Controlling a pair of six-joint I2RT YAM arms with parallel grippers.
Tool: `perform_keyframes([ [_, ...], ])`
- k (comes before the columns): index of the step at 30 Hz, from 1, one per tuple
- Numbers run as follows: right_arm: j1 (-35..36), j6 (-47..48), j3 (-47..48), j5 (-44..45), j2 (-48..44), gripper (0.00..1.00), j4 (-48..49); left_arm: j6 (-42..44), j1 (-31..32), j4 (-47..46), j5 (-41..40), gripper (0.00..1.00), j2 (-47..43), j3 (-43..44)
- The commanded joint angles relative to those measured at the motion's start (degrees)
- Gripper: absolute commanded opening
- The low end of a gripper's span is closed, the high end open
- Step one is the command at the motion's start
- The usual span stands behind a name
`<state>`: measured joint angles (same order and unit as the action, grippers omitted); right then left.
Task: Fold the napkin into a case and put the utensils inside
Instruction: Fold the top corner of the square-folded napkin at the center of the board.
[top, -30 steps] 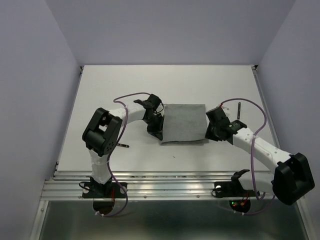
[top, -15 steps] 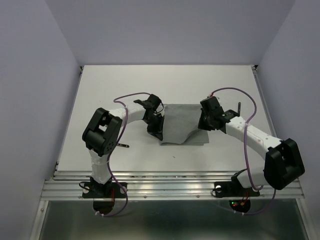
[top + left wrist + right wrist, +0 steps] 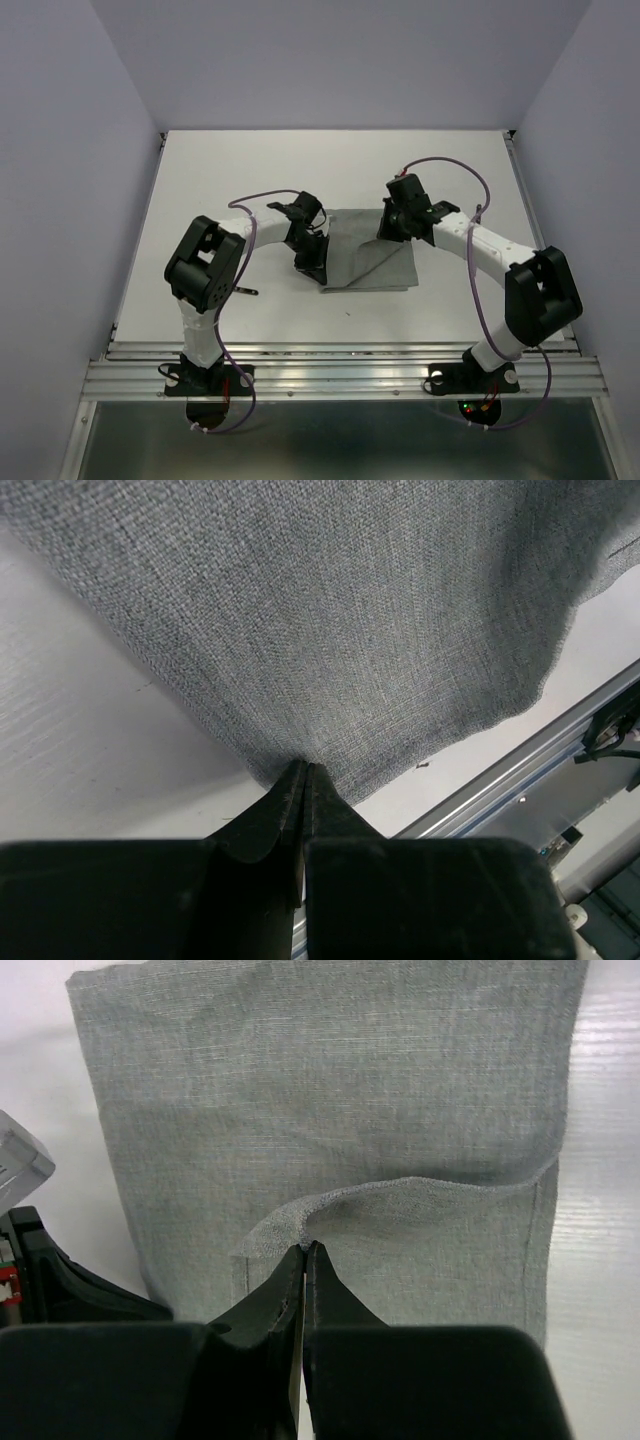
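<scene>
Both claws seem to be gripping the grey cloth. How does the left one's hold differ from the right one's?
The left gripper pinches the napkin at its left edge, low by the table; the right gripper pinches a raised flap over the cloth's middle. Near the left gripper the cloth lies smooth; at the right gripper it curls into a ridge. Both are shut on the same napkin.
</scene>
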<state>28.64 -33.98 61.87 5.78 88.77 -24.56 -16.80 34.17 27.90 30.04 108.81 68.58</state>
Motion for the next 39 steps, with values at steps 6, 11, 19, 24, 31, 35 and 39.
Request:
perform_keyframes([
  [6,0.5,2.1,7.3,-7.0,6.2,0.01,5.7,-0.4,0.4,2.3,-3.8,0.1,-4.2,3.0],
  [11,0.5,2.5,9.6,-9.6,9.2,0.01,6.9,-1.2,-0.6,6.2,-8.1,0.1,-7.0,8.8],
  [19,1.7,3.3,13.9,-12.2,14.6,0.01,7.2,-3.1,-6.9,8.8,-10.4,0.1,-10.6,10.8],
  [24,2.7,4.1,16.9,-13.5,17.1,0.01,6.7,-5.8,-9.8,5.8,-10.2,0.1,-13.8,8.5],
  [31,4.5,5.3,21.5,-13.7,20.6,0.01,5.0,-8.0,-10.6,3.7,-9.9,0.1,-15.0,6.6],
  [35,5.0,5.8,24.1,-14.4,23.6,0.01,4.0,-8.0,-10.6,3.2,-9.9,0.1,-15.0,6.4],
  [39,5.0,6.0,24.9,-13.6,24.9,0.01,3.4,-8.1,-10.6,2.3,-9.9,0.1,-14.9,5.5],
])
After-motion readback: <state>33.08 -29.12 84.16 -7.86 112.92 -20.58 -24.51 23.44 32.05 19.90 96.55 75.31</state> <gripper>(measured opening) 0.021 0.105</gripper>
